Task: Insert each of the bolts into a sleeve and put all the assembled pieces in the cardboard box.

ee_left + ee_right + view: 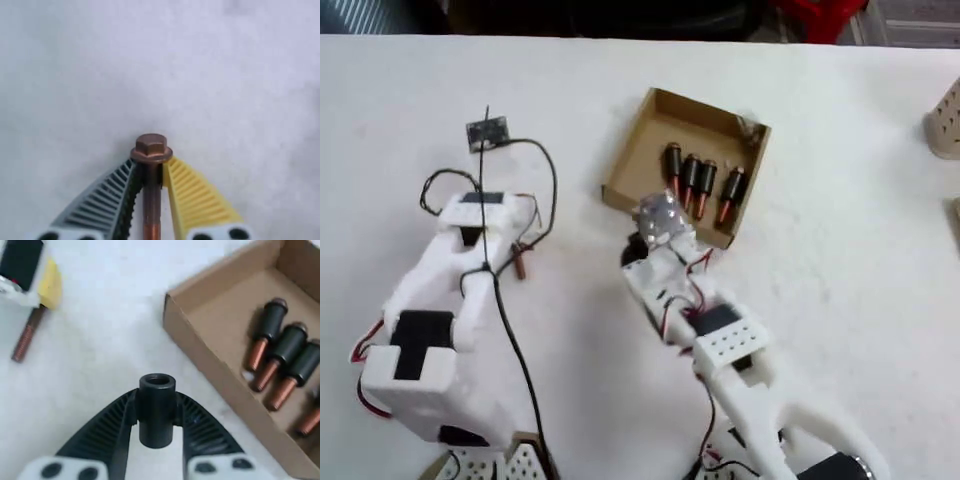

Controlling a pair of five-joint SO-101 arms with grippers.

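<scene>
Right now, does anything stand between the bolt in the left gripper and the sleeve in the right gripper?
Nothing visible does. The right wrist view shows just white table between the bolt and the sleeve.

White table (840, 260), plain top. 1 cardboard box (632, 165) sits near the middle, a bit toward the far edge, turned at an angle. 1 small dark board (487, 131) lies toward the far left corner, black cable (554, 190) looping off it. Beige holed thing (946, 122) sits at the right edge.
</scene>
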